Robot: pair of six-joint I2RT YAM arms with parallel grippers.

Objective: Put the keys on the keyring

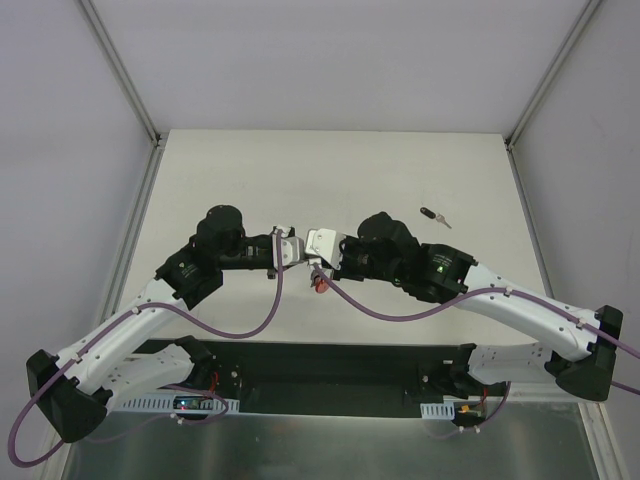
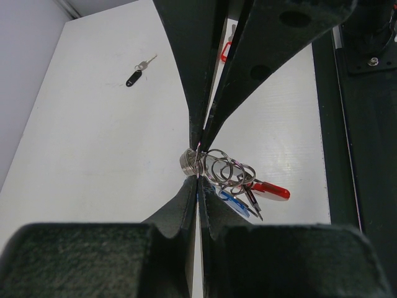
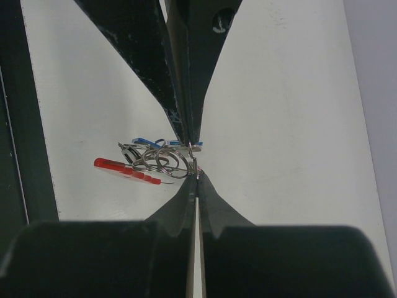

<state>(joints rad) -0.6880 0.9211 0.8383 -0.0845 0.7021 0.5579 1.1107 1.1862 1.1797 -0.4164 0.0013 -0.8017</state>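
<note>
Pinching keyring [image 2: 223, 169] | left tool [image 2: 198, 162], right tool [image 3: 196, 162] | black key [image 1: 432, 214] well apart

the right gripper [image 3: 197, 177] has its jaws pressed together with only a hairline slit between them, and its tips nip the silver rings of the keyring [image 3: 166, 159]. the left gripper [image 3: 189, 141] meets it tip to tip from the opposite side, also closed. the keyring's red band [image 3: 124, 169] and a blue-headed key [image 3: 144, 141] point away from both grippers, toward the front edge of the white tabletop [image 3: 298, 155].
</note>
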